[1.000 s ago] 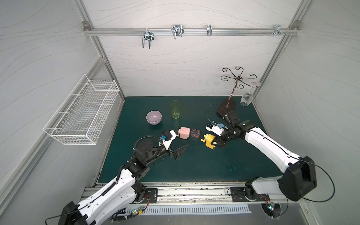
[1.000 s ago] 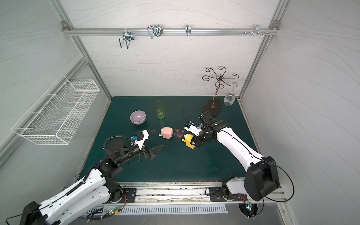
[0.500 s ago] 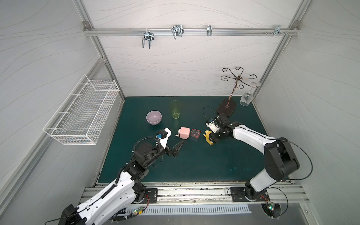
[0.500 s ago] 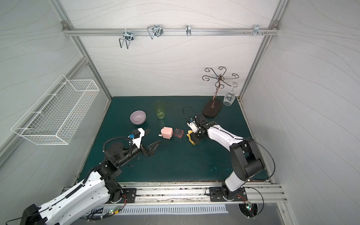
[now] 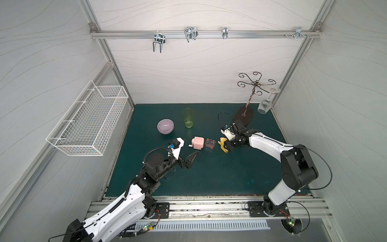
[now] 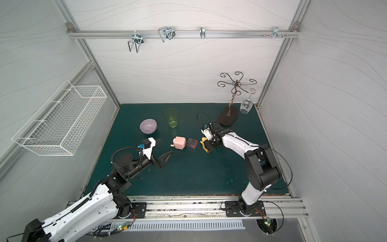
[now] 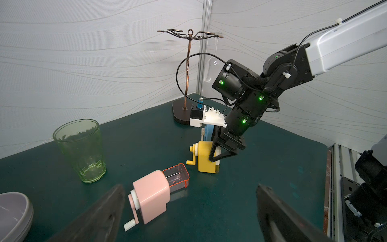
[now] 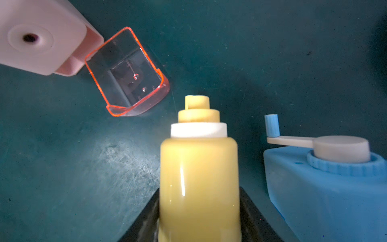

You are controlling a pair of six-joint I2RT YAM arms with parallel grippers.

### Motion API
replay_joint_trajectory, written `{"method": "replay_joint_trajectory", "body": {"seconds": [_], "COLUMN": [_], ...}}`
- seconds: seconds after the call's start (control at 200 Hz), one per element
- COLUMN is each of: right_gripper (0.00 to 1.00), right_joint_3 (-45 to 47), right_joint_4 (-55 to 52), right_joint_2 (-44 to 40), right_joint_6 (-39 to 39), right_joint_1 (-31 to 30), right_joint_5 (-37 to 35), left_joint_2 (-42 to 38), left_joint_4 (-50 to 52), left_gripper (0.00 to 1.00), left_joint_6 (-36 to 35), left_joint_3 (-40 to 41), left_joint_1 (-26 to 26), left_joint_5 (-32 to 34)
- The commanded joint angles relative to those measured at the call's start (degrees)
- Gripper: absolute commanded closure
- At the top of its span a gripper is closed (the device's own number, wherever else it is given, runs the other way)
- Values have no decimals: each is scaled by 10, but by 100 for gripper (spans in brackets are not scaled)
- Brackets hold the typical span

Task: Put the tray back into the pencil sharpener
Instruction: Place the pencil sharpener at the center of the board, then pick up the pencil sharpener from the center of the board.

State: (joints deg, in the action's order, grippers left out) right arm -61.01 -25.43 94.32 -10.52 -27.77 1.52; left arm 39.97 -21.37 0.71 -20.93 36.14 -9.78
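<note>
A pink pencil sharpener lies on its side mid-mat. The clear, orange-rimmed tray lies right against its base end, outside it. My right gripper is shut on a yellow pencil sharpener standing just right of the tray. A blue sharpener stands beside the yellow one. My left gripper is open and empty, in front of the pink sharpener.
A green glass and a purple bowl stand behind the pink sharpener. A copper stand with a hanging wine glass fills the back right corner. A wire basket hangs on the left wall.
My right arm has folded in, its elbow swinging back, and the yellow sharpener has shifted slightly toward the back. My left gripper has drawn back a little from the pink sharpener, still open.
</note>
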Motion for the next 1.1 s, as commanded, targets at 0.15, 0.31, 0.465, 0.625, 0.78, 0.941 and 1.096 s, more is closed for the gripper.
{"method": "replay_joint_trajectory", "body": {"seconds": [0.15,0.31,0.465,0.625,0.78,0.941,1.096], "right_gripper": [43,30,26,26,26,26,27], "right_joint_3": [-1,4,2,-8,-2,-2,-18], "right_joint_4": [-3,-9,-17,-18,-3,-4,-13], "right_joint_2": [-26,-49,-76,-132,-191,-227,-204], "right_joint_6": [-32,-37,-41,-54,-87,-115,-150], "right_joint_1": [3,4,7,7,9,22,26], "right_joint_5": [10,19,32,52,88,142,195], "left_joint_2": [8,13,16,32,67,140,176], "left_joint_4": [-44,-44,-34,1,20,150,159], "left_gripper": [0,0,0,0,0,0,0], "left_joint_6": [-4,-5,-7,-8,-1,-76,-83], "left_joint_3": [-9,-12,-19,-36,-53,-135,-169], "left_joint_1": [-1,-1,-1,-2,-10,-30,-57], "left_joint_5": [-2,-3,-4,-13,-29,-97,-112]}}
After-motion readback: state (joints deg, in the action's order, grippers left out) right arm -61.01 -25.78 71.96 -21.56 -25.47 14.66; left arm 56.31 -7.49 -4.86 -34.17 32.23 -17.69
